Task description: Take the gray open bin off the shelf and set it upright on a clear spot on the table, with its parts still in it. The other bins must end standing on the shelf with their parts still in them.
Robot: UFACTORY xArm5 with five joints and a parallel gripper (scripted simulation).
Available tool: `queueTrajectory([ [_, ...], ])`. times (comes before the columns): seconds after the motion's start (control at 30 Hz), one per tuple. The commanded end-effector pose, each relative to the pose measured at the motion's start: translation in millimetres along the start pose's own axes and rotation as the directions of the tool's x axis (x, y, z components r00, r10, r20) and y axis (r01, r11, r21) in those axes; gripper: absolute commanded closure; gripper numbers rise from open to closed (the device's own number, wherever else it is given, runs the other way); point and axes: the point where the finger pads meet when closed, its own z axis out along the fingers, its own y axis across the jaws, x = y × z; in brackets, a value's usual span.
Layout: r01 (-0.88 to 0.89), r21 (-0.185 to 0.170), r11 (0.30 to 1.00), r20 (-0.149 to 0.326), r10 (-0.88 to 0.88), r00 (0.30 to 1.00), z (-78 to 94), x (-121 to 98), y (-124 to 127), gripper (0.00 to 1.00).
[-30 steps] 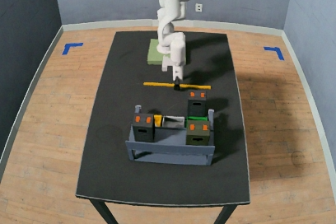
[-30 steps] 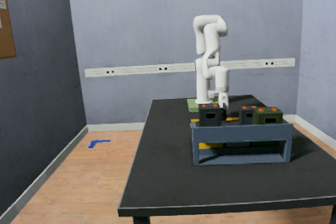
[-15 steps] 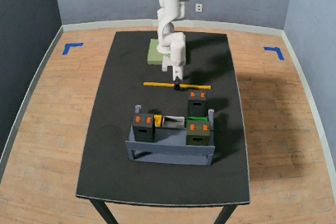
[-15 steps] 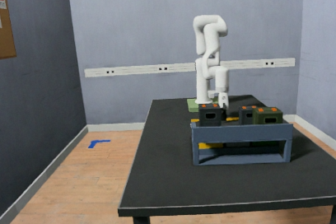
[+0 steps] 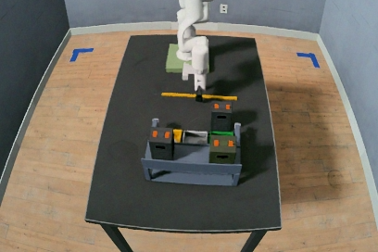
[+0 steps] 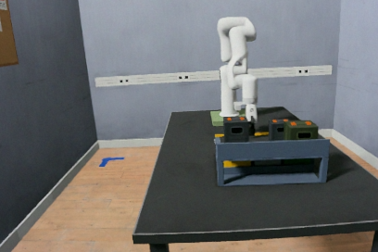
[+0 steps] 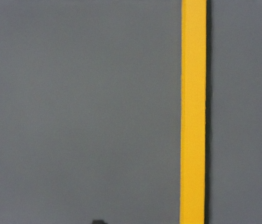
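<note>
The blue-gray shelf (image 5: 191, 169) (image 6: 270, 149) stands near the table's front. The gray open bin (image 5: 196, 137) sits on it between a dark bin (image 5: 160, 144) (image 6: 237, 130) on the left and an olive bin (image 5: 222, 150) (image 6: 301, 131) on the right. It looks level, with a separate yellow bin (image 5: 177, 134) at its left end, and it is hidden in the exterior view. A second dark bin (image 5: 221, 116) (image 6: 279, 128) stands at the back right. My gripper (image 5: 199, 96) (image 6: 251, 118) is open and empty. It hangs low over a yellow strip (image 5: 181, 94) (image 7: 194, 110) on the table, well behind the shelf.
The black table (image 5: 139, 186) (image 6: 185, 191) carries a green pad (image 5: 172, 61) (image 6: 214, 116) under the arm's base at the back. A green strip (image 5: 221, 132) shows under the back dark bin. Wooden floor with blue corner marks (image 5: 81, 53) surrounds the table.
</note>
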Motion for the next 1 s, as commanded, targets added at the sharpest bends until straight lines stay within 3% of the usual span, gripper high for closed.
queueTrajectory([
  [0.0, 0.0, 0.003, 1.0, 0.001, 0.0, 1.0, -0.8, 0, -1, 0.0],
  [0.2, 0.0, 0.003, 1.0, 0.001, 0.0, 1.0, -6.8, 0, -1, 0.0],
  [0.97, 0.0, 0.003, 1.0, 0.001, 0.0, 1.0, -72.0, -1, -1, 0.0],
])
